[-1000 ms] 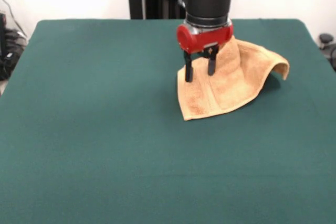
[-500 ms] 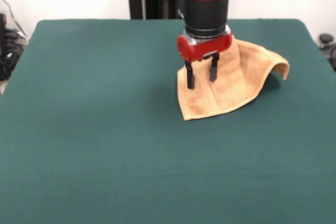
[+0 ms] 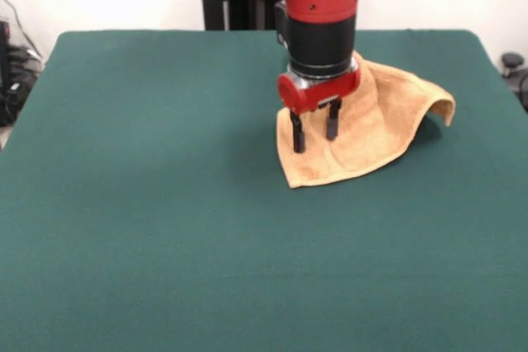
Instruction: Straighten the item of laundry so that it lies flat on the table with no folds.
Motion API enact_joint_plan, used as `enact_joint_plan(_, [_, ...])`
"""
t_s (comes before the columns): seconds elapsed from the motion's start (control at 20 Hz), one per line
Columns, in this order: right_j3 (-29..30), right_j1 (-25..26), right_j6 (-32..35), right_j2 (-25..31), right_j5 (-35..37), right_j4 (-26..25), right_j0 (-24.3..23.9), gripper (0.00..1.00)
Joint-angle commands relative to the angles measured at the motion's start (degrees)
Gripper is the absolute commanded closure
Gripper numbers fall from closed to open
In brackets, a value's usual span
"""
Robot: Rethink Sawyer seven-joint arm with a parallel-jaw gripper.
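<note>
The tan terry towel (image 3: 371,125) lies rumpled on the green table (image 3: 148,204), right of centre. Its near corner points toward the camera, a border band runs across the near part, and its right edge (image 3: 441,106) arches up off the cloth. My gripper (image 3: 314,133) hangs from the red and black arm over the towel's left part. Its two black fingers (image 3: 297,132) are open, with tips at or just above the towel's surface. They hold nothing. The arm hides the towel's far left part.
The robot's black pedestal (image 3: 239,6) stands behind the table's far edge. Dark equipment and cables (image 3: 12,72) sit off the table's left side. A dark object (image 3: 513,68) shows beyond the right edge.
The gripper has come down by about 25 pixels and a little toward the camera over the towel's left part, still open. The towel has not moved.
</note>
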Motion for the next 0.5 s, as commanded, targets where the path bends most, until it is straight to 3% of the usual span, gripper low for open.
enact_joint_plan(0.05, [-5.1,6.5,-2.2,2.7,-3.3,-5.0,2.8,0.0])
enact_joint_plan(0.25, [-5.3,7.5,-2.1,2.7,-5.2,-6.5,3.3,0.0])
enact_joint_plan(0.3, [-5.3,7.5,-2.1,2.7,-5.1,-6.8,3.4,1.0])
enact_joint_plan(0.5, [-4.6,6.4,-3.2,3.0,-4.5,-7.3,3.3,1.0])
